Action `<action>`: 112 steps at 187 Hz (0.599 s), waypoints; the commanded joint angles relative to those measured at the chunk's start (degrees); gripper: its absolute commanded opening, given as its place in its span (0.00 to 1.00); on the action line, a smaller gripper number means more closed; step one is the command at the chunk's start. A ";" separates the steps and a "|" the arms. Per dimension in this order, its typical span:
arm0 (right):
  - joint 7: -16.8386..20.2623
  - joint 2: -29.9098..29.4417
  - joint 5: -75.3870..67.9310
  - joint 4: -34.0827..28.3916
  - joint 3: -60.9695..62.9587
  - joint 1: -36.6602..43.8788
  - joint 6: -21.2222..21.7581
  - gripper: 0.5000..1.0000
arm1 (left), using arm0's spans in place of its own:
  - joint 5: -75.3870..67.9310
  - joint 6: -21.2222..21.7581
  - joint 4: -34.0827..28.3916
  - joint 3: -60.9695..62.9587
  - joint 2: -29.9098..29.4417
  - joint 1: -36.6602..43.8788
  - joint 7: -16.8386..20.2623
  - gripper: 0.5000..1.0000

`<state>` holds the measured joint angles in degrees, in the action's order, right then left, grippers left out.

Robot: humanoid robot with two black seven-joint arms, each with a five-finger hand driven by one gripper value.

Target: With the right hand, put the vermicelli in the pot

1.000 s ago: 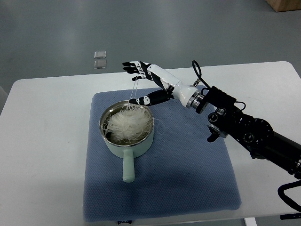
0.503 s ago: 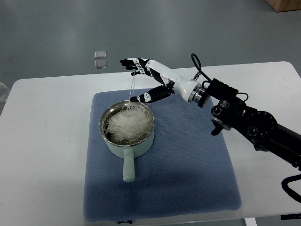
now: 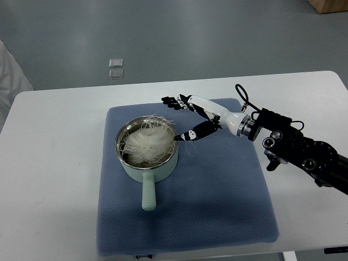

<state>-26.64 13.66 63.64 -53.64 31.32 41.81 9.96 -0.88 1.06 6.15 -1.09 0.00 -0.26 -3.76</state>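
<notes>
Vermicelli sits heaped in the pot on the blue mat, a few strands poking over the rim. My right hand hovers just beside the pot's right rim, fingers spread, holding nothing. Risk: a stray strand snags a fingertip and drags noodles out onto the surface.

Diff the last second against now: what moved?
The right hand, open, pulled back toward the picture's right and came lower, from beyond the pot to beside its right rim. The strands that ran up from the vermicelli to its fingers no longer show. A pale shape has entered at the picture's upper left edge. Pot, vermicelli and blue mat stayed put.
</notes>
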 commanded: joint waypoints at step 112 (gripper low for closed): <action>-0.26 3.48 -12.75 1.09 12.10 -0.24 -1.26 0.82 | 0.00 -0.01 0.00 0.04 0.00 0.00 -0.02 1.00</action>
<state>-26.98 18.08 56.42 -53.32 40.79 41.95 9.51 -0.88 1.06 6.15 -1.07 0.00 -0.27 -3.76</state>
